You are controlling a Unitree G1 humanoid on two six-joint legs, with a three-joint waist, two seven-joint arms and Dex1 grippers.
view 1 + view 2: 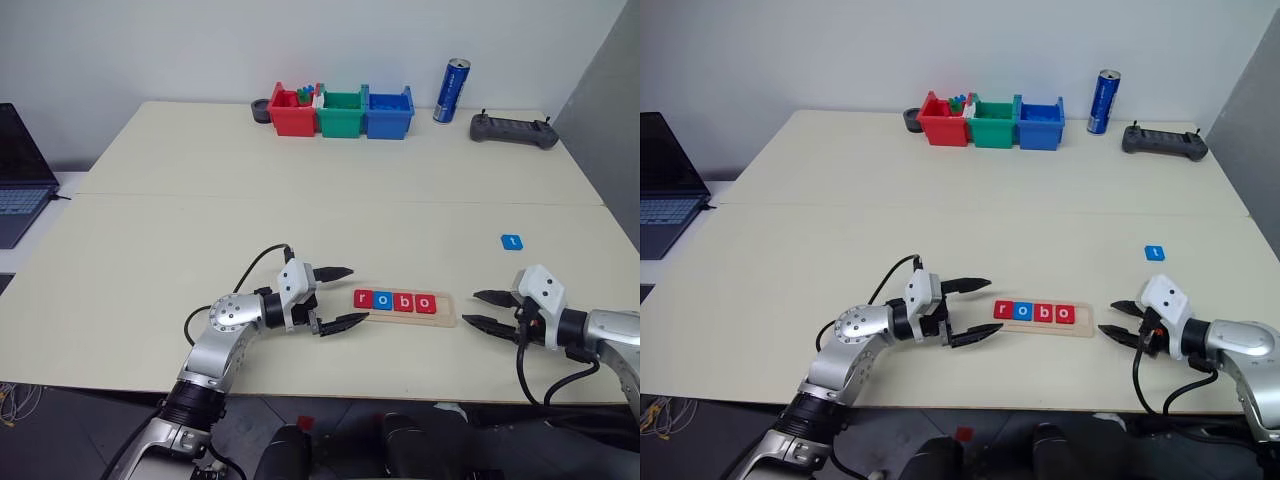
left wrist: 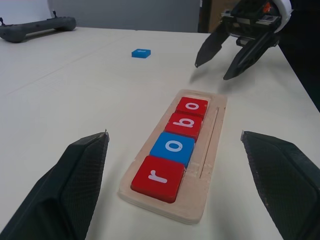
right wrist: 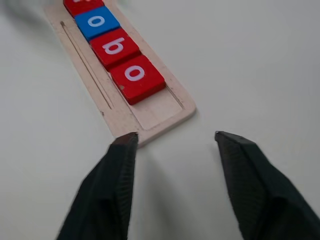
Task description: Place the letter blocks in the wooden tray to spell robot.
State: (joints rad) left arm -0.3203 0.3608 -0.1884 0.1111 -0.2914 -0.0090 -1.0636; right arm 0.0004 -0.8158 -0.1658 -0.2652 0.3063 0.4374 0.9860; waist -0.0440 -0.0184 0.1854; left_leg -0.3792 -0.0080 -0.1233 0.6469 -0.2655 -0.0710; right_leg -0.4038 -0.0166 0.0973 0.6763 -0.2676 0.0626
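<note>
Tray (image 1: 408,305) on table (image 1: 300,200) holds four blocks (image 1: 395,301) reading r-o-b-o. Blue t block (image 1: 512,241) lies loose at tray's 1 o'clock. My left gripper (image 1: 340,297) spread at tray's 9 o'clock; right gripper (image 1: 487,309) parted, empty, at 3 o'clock.

Bright, even light, soft faint shadows, no glare; near black fingers slightly blurred.

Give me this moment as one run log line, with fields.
tray: holds r, o, b, o | blue t tile: on table, apart | left gripper: open, empty | right gripper: open, empty
</note>
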